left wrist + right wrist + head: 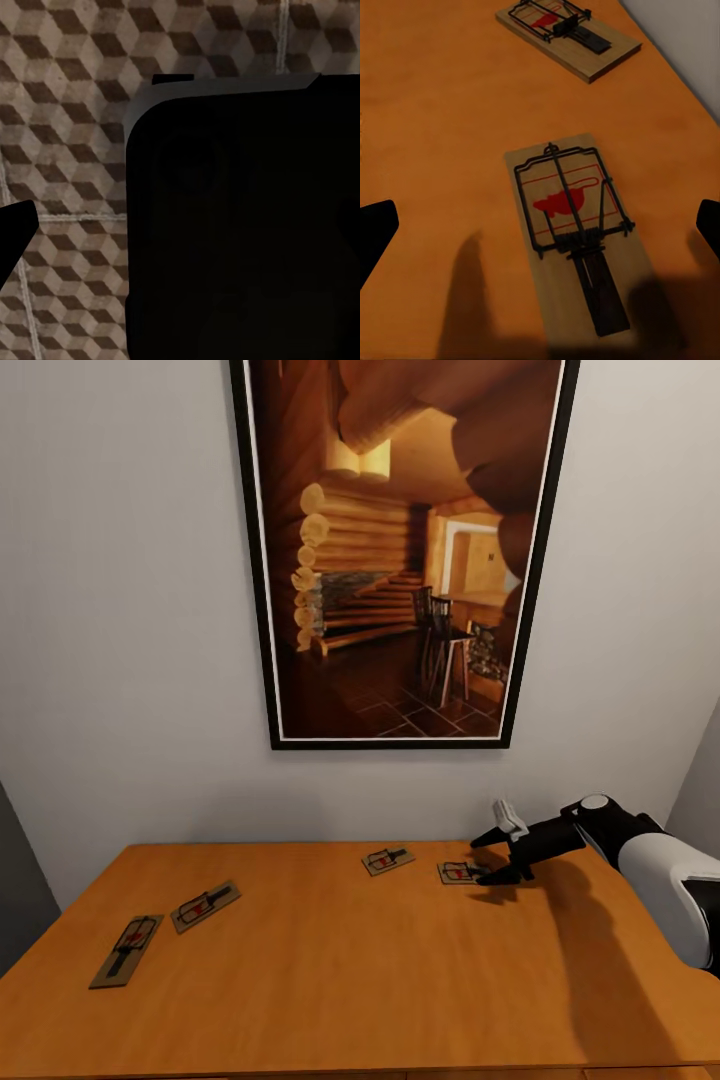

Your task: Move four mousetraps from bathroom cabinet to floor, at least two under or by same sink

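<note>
Cabinet [330,970] top fills the lower frame of the head view, nearest the camera; flat, orange-brown. All four traps lie on it, none yet on the floor.

Left to right: trap one [127,951] at lower left, angled toward the front edge; trap two [205,906] just beside it. Well apart, centre-right near the wall: trap three [388,860], then trap four [461,873].

Right gripper [500,857] hangs over trap four, fingers spread wide, holding nothing. Wrist view puts that trap [575,225] between the finger tips, so the spread looks set to straddle it for a pinch.

Left gripper: a dark body blocks its wrist view, patterned floor [67,112] beyond. Opening cannot be judged.
</note>
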Robot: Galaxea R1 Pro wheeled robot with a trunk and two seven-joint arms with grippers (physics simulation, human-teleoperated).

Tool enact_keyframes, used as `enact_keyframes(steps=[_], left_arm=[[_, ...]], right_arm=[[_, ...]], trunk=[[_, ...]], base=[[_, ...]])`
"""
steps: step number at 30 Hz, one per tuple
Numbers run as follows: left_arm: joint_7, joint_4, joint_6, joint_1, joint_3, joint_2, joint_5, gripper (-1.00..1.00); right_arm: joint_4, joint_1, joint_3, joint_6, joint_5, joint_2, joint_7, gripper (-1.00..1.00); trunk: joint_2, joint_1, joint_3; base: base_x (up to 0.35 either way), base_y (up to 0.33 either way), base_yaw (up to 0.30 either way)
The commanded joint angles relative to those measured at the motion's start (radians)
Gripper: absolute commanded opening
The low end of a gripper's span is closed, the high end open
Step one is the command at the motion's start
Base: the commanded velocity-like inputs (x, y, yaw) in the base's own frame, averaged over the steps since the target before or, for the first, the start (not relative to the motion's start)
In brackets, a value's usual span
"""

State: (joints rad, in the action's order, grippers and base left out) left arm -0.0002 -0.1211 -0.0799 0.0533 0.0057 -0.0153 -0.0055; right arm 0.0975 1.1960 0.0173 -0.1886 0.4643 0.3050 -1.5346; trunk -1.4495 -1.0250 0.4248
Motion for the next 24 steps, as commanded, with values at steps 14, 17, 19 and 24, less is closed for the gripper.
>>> enact_keyframes(steps=[14, 17, 19, 24], left_arm=[[0.000, -0.002, -0.001, 0.000, 0.000, 0.000, -0.001, 1.00], [0.000, -0.002, -0.001, 0.000, 0.000, 0.000, -0.001, 1.00], [0.000, -0.002, -0.001, 0.000, 0.000, 0.000, -0.001, 1.00], [0.000, -0.002, -0.001, 0.000, 0.000, 0.000, -0.001, 1.00]], right_arm=[[-0.013, 0.001, 0.001, -0.033, 0.004, 0.014, 0.008, 1.00], [-0.014, 0.001, 0.001, -0.038, 0.016, 0.019, 0.010, 1.00], [-0.014, 0.001, 0.001, -0.042, 0.032, 0.026, 0.014, 1.00], [-0.015, 0.001, 0.001, -0.043, 0.037, 0.029, 0.015, 1.00]], trunk=[[-0.001, 0.000, 0.001], [-0.001, 0.000, 0.001], [-0.001, 0.000, 0.001], [-0.001, 0.000, 0.001]], base=[[0.000, 0.000, 0.000], [0.000, 0.000, 0.000], [0.000, 0.000, 0.000], [0.000, 0.000, 0.000]])
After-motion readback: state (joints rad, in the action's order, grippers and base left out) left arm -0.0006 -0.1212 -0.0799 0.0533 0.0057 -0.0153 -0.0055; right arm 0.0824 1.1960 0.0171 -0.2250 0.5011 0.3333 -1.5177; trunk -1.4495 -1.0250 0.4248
